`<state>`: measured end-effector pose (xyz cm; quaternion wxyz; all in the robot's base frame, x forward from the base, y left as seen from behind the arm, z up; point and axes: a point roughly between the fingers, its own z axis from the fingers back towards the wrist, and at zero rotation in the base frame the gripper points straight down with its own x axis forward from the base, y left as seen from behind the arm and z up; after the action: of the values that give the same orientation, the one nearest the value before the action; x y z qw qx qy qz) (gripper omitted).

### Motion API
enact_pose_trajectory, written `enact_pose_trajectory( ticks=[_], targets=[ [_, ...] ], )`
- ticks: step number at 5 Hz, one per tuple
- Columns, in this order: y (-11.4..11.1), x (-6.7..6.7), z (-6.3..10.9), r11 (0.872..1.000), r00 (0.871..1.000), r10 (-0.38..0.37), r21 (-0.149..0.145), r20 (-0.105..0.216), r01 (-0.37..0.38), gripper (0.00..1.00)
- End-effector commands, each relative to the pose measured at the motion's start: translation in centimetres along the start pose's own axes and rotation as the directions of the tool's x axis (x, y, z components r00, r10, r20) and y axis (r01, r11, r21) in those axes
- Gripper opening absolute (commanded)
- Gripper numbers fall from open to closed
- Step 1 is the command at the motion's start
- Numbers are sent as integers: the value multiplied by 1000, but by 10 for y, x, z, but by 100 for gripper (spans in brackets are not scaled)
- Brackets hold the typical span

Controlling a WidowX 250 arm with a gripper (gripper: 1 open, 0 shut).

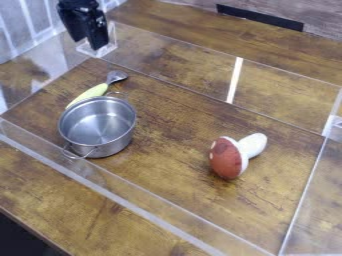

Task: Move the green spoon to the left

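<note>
The green spoon [90, 92] lies flat on the wooden table, touching the far rim of the steel pot, with its small grey end [116, 78] pointing toward the back right. My gripper [95, 43] hangs above and behind the spoon at the top left of the camera view. It points down, is clear of the spoon, and has its dark fingers open with nothing between them.
A round steel pot [96, 125] stands at the front left, its handle toward the near edge. A red-brown and white mushroom toy [234, 153] lies to the right. Low clear plastic walls [235, 80] fence the work area.
</note>
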<state>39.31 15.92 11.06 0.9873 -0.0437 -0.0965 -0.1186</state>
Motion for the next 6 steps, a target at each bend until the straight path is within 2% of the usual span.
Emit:
enact_pose_trajectory(
  ticks=[1,2,4,6],
  targets=[
    [0,4,15,999,999,-21,29,37,19,100],
    [4,13,20,999,999,10,37,35,-11,100],
    [29,25,18,999,1000,7,36,24,-8,100],
    [43,19,23,998,999,51,31,-2,-51,100]
  ],
)
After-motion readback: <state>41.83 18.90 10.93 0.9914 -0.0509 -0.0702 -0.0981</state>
